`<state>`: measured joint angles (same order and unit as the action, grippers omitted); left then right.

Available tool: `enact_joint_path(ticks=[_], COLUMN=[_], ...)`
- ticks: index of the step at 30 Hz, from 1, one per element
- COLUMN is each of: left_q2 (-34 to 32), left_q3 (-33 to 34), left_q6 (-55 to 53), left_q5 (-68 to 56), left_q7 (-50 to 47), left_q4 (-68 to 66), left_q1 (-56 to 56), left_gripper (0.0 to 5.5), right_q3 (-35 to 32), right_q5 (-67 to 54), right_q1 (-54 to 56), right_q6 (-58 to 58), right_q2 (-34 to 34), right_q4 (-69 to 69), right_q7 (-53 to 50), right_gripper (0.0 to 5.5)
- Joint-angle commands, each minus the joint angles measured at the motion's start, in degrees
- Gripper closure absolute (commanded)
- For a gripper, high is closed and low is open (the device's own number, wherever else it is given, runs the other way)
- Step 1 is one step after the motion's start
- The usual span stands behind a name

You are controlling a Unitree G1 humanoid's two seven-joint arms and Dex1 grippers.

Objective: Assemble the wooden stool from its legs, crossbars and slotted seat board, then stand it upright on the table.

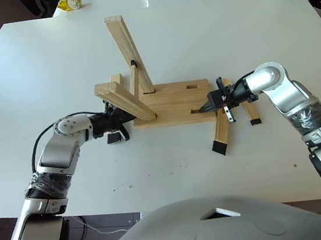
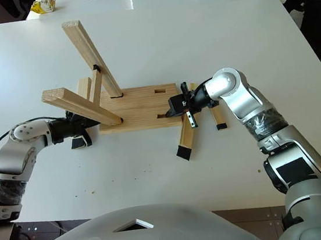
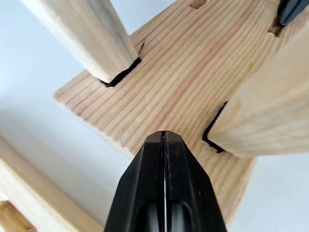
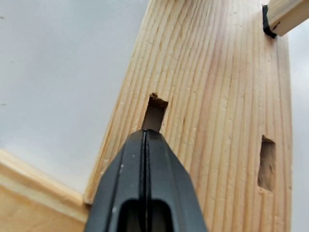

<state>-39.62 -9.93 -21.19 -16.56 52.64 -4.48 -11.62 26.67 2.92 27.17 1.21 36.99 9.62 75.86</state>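
**Q:** Seat board (image 1: 172,98), pos.?
**A:** Flat on desk (image 1: 54,63), between both tools. Near leg (image 1: 120,98) slotted in just ahead of left tool (image 3: 164,137), leaning. Far leg (image 1: 124,42) is beyond it.
**Q:** Tool status?
**A:** Left: fingers pressed together, nothing held, tip at board edge. Right tool (image 4: 145,133): same, tip at an open slot (image 4: 154,113). Loose leg (image 1: 222,133) lies just beneath it.

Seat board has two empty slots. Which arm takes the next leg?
Right, probably. A loose leg lies beside the right gripper, at the end of the seat board with the empty slots. The left gripper sits at the other end, by the two fitted legs.
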Motion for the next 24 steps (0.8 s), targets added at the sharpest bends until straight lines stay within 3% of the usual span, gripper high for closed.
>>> enact_joint_path(ticks=[1, 9, 14, 19, 22, 24], left_q2=[1.4, 5.9, 6.3, 0.8, -2.6, -5.2], left_q3=[-2.2, 0.8, 8.6, 16.2, 20.8, 19.9], left_q6=[-0.4, 2.5, 0.3, -6.5, -14.0, -17.6], left_q5=[3.4, 2.2, -1.3, -4.9, -9.9, -12.5], left_q7=[0.4, -1.0, -5.2, -5.4, -4.2, -1.3], left_q4=[-5.7, -14.2, -14.5, -2.1, 13.0, 22.1], left_q1=[-0.6, -7.1, -8.8, -0.7, 8.9, 14.4], left_gripper=[5.5, 5.5, 5.5, 5.5, 5.5, 5.5], right_q3=[0.6, -0.5, -8.4, -13.2, -11.3, -10.7], right_q5=[-2.1, -4.0, -14.7, -16.4, -6.5, -2.3], right_q1=[-2.5, -5.9, -5.8, -1.2, 5.5, 7.5], right_q6=[-3.5, -8.0, -13.1, -14.4, -7.3, -4.4], right_q2=[0.6, -0.3, 1.3, 0.9, -2.2, -3.7], right_q4=[-5.5, -10.6, -14.7, -12.0, 1.3, 8.3], right_q7=[2.5, 0.8, 3.0, -0.7, -10.7, -16.2], right_gripper=[5.48, 5.48, 5.48, 5.48, 5.48, 5.48])
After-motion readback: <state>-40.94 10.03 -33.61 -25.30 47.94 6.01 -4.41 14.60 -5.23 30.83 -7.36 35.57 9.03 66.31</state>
